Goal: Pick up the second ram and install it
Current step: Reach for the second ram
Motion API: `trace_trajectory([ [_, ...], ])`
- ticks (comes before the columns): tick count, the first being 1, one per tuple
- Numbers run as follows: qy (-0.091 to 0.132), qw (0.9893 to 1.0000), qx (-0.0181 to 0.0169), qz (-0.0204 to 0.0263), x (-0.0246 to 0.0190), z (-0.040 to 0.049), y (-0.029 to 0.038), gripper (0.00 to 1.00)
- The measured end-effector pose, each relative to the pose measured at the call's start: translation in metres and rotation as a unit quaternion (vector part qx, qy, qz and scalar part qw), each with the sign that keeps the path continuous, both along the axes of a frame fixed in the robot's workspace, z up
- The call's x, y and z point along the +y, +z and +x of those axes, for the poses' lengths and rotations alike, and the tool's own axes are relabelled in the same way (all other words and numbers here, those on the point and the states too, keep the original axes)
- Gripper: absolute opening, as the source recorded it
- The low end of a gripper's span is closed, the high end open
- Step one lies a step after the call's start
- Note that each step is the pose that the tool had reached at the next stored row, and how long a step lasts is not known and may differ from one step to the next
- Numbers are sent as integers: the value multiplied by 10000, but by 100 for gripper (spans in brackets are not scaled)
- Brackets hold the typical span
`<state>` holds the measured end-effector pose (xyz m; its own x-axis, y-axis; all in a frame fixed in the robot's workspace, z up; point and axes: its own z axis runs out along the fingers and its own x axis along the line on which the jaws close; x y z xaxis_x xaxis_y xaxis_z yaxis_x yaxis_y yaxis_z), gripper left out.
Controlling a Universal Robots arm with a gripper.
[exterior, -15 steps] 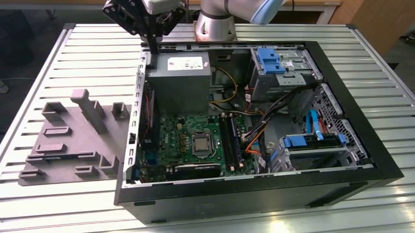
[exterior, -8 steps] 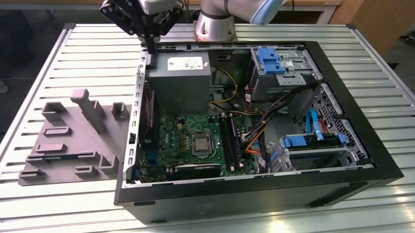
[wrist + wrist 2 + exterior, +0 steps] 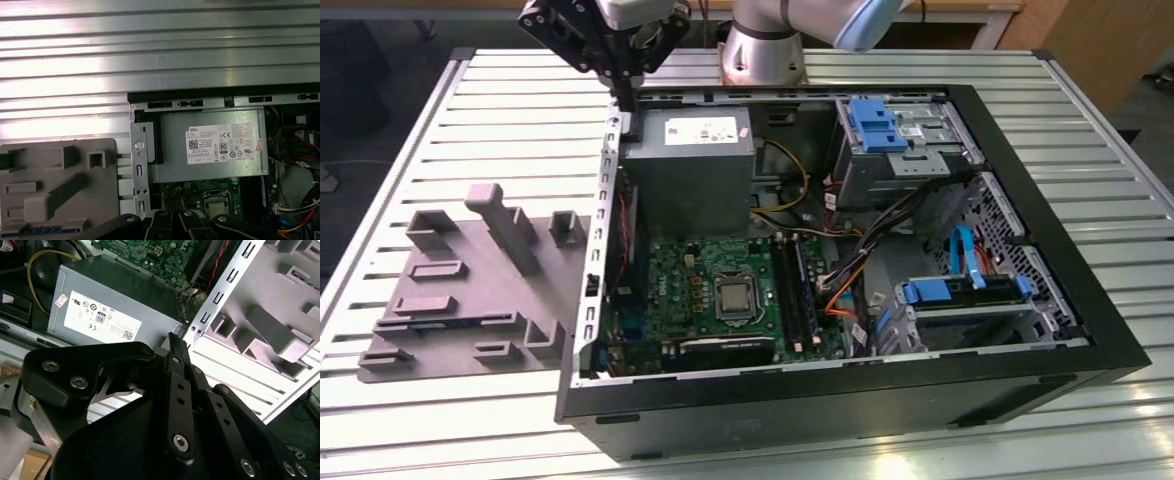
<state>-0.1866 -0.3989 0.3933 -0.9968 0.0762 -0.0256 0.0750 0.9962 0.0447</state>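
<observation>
My gripper (image 3: 630,100) hangs over the far corner of the open computer case (image 3: 1067,300), on the exterior view's left and beside the grey power supply (image 3: 694,165). Its black fingers (image 3: 174,347) meet at the tips, shut, with nothing visible between them. A thin dark strip with a bluish sheen, apparently the second ram (image 3: 37,230), lies on the grey tray (image 3: 100,210) at the picture's edge, well apart from the gripper. The long dark memory slots (image 3: 794,285) run beside the processor socket (image 3: 735,297) on the green board.
The grey tray (image 3: 400,350) with raised blocks sits on the slatted metal table (image 3: 520,110), at the exterior view's left of the case. Blue drive bays (image 3: 881,125), orange and black cables (image 3: 847,275) and a case wall (image 3: 604,200) crowd the interior.
</observation>
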Motion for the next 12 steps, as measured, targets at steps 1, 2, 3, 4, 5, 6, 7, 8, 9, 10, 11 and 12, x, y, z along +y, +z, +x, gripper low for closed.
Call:
trace_trajectory([
  [1,0,10000,0,0,0,-6,0,11],
  [2,0,10000,0,0,0,-13,0,11],
  [3,0,10000,-1,0,0,-19,0,11],
  [4,0,10000,0,0,0,-26,0,11],
  [5,0,10000,-1,0,0,-31,0,11],
  [6,0,10000,-1,0,0,-37,0,11],
  [7,0,10000,-1,0,0,-43,0,11],
  [8,0,10000,-1,0,0,-51,0,11],
  [9,0,10000,-1,0,0,-59,0,11],
  [10,0,10000,-1,0,0,-64,0,11],
  [11,0,10000,-2,0,0,-70,0,11],
  [12,0,10000,-2,0,0,-77,0,11],
])
